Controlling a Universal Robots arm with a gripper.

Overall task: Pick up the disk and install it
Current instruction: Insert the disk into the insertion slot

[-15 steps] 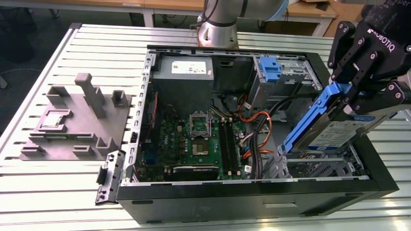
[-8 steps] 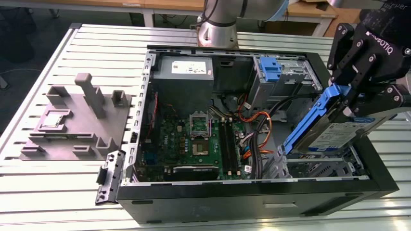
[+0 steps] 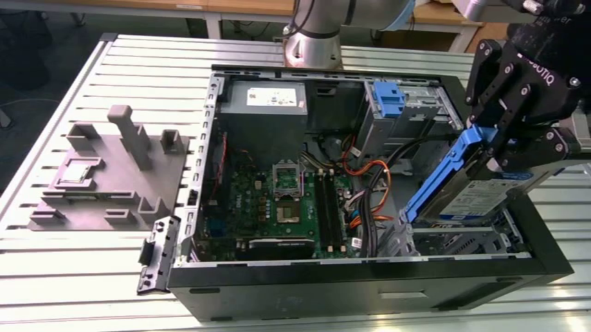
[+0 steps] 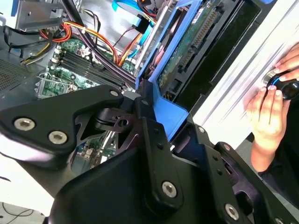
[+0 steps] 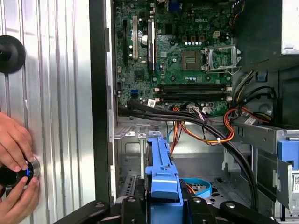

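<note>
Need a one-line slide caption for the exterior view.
The gripper holds the disk, tilted, over the open computer case at the exterior view's right.

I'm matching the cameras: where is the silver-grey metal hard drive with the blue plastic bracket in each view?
Exterior view: silver-grey hard drive, tilted over the black computer case, exterior view's right.
Second wrist view: its blue-edged underside, beside the green motherboard.
First wrist view: its blue bracket edge, end-on.
Shared landmark: that motherboard.
</note>
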